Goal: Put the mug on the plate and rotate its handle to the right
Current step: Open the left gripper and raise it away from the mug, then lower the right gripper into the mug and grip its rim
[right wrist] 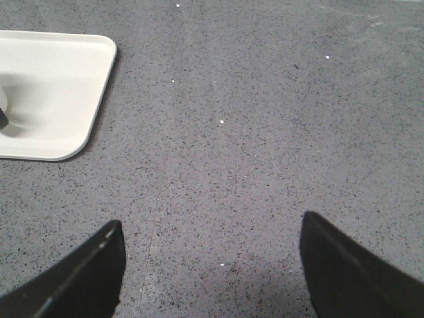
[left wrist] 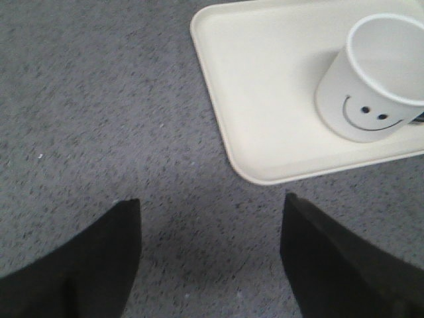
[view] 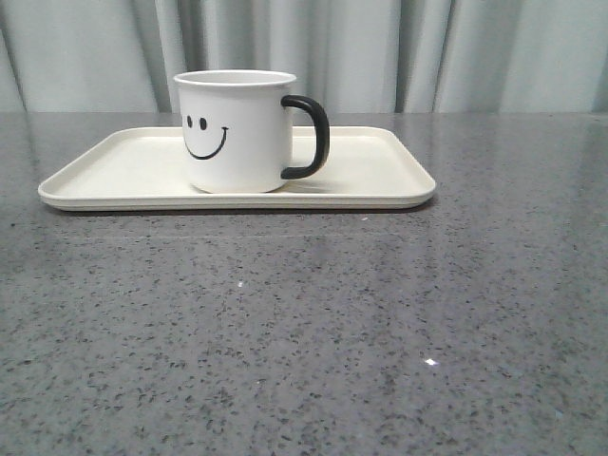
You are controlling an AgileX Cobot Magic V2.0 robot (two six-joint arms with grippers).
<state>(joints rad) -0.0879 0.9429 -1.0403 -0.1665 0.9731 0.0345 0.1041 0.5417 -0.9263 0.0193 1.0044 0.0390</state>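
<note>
The white round mug (view: 236, 131) with a smiley face is standing upright on the wide cream flat plate (view: 114, 166), its shiny black loop handle (view: 309, 137) pointing right. The left claw (left wrist: 211, 255) and right claw (right wrist: 211, 268) are hanging wide open over the grey speckled table (view: 304, 332), holding nothing.

Soft even light, faint shadows.

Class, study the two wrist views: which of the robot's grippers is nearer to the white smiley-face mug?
Left. The left gripper sees most of the white smiley-face mug ahead to the right; the right gripper catches only its edge.
</note>
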